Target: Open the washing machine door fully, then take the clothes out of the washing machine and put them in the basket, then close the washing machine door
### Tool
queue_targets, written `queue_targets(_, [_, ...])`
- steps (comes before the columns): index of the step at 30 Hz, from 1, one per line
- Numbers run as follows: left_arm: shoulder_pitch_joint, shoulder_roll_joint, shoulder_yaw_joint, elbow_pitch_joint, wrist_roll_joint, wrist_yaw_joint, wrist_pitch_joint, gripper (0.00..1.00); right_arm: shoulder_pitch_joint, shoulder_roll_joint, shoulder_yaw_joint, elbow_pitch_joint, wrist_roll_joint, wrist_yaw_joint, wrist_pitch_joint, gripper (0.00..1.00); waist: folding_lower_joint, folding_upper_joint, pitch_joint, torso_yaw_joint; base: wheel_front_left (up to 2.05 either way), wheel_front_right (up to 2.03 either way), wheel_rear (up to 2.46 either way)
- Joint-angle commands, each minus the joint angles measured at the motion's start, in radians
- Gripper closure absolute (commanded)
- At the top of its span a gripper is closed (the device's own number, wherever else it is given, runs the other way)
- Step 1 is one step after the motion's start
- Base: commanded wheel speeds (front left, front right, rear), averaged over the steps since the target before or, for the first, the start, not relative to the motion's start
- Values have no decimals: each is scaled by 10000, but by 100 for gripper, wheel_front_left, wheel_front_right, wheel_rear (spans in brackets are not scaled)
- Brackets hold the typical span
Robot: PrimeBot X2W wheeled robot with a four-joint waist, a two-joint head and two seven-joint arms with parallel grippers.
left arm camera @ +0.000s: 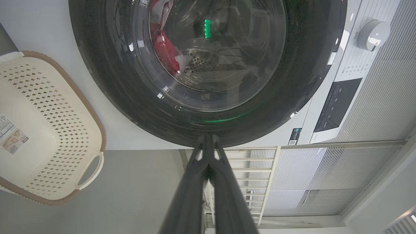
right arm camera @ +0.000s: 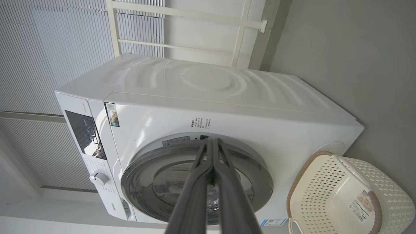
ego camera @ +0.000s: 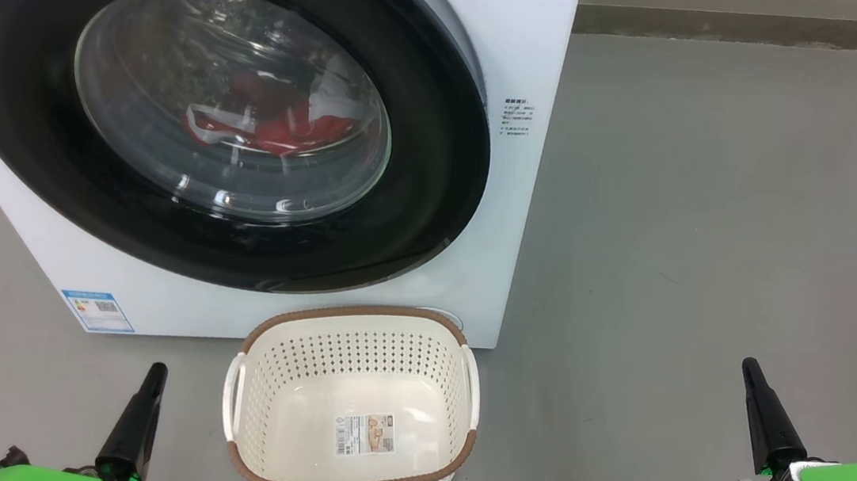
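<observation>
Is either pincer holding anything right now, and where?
Nothing is held: the left pincer and right pincer are both shut on air, short of the door.

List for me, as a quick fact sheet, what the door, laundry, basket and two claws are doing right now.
door: washing machine door looks shut against the washing machine
laundry: red and white clothes inside, seen through the door's window
container: basket on the floor in front of the machine, holding just a paper label
left arm: left claw shut, empty, beside the basket, not touching it
right arm: right claw shut, empty, further off on the other side
progress: no step done yet
</observation>
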Motion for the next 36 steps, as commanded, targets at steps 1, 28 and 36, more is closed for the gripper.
queue_targets(1, [-412, 79, 352, -209, 98, 4, 29, 100, -409, -85, 145, -296, 1, 6, 56, 100, 0, 0, 0, 0, 0, 0, 0])
queue_targets(28, [-412, 79, 352, -209, 98, 4, 29, 100, -409, -85, 145, -296, 1, 6, 56, 100, 0, 0, 0, 0, 0, 0, 0])
queue_targets(36, [0, 0, 0, 0, 0, 0, 0, 0, 0, 0, 0, 0, 0, 0, 0, 0, 0, 0, 0, 0, 0, 0, 0])
